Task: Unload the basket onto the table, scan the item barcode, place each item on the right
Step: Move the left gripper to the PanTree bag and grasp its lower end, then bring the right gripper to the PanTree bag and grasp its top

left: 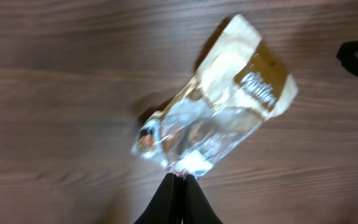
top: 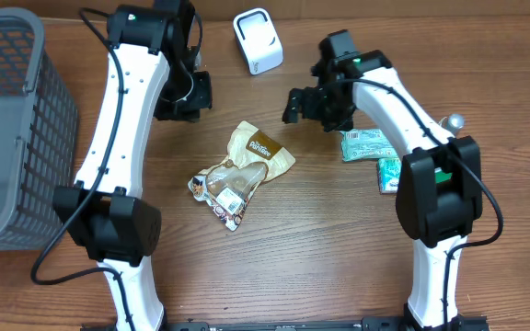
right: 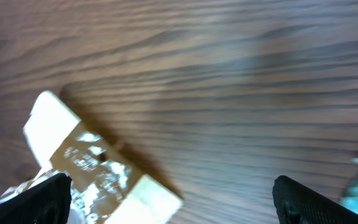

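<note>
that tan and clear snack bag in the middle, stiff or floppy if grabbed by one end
Probably floppy: the snack bag looks like thin crinkled film. Its glossy clear section may be slippery. It lies flat, so rolling seems unlikely.

Left arm (top: 122, 101) and right arm (top: 398, 106) alike: white moulded shells on the long links, boxy black housings at every joint. Thin black cables (top: 49, 244) looped alongside the links. Small green lights (top: 362, 61) on the upper housings. Black and matt at the tips: left gripper (left: 178, 180) with slim tapered fingers, right gripper (right: 173, 196) with broad, blunt-edged ones.
</note>
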`<state>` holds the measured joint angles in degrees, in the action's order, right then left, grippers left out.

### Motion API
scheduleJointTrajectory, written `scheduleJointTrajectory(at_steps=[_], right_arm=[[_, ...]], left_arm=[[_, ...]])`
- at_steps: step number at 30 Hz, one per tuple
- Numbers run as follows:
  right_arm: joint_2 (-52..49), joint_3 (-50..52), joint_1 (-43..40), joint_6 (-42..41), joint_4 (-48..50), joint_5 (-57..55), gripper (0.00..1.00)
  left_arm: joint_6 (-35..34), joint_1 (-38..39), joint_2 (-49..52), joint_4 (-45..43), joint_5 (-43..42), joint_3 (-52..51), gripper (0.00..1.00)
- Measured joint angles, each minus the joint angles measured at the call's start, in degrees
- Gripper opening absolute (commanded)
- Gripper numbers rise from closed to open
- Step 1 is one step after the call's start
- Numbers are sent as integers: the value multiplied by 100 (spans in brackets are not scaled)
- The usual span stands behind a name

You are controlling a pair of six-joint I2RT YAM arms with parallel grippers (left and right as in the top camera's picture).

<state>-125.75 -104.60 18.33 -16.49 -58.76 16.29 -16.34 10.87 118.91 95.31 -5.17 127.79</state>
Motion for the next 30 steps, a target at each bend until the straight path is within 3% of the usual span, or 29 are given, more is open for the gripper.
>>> scheduleJointTrajectory(at_steps=[5, 17, 25, 30], right_arm=[[0, 0, 348, 4, 125, 7, 100], [0, 37, 507, 4, 400, 28, 100], [-177, 243, 540, 256, 555, 433, 100], [-448, 273, 542, 328, 553, 846, 94]], left_arm=[[-4, 0, -323, 133, 249, -146, 4], [197, 94, -498, -197, -538, -2809, 4], [264, 232, -501, -2275, -879, -4511, 4], [203, 267, -501, -2824, -920, -5163, 4]])
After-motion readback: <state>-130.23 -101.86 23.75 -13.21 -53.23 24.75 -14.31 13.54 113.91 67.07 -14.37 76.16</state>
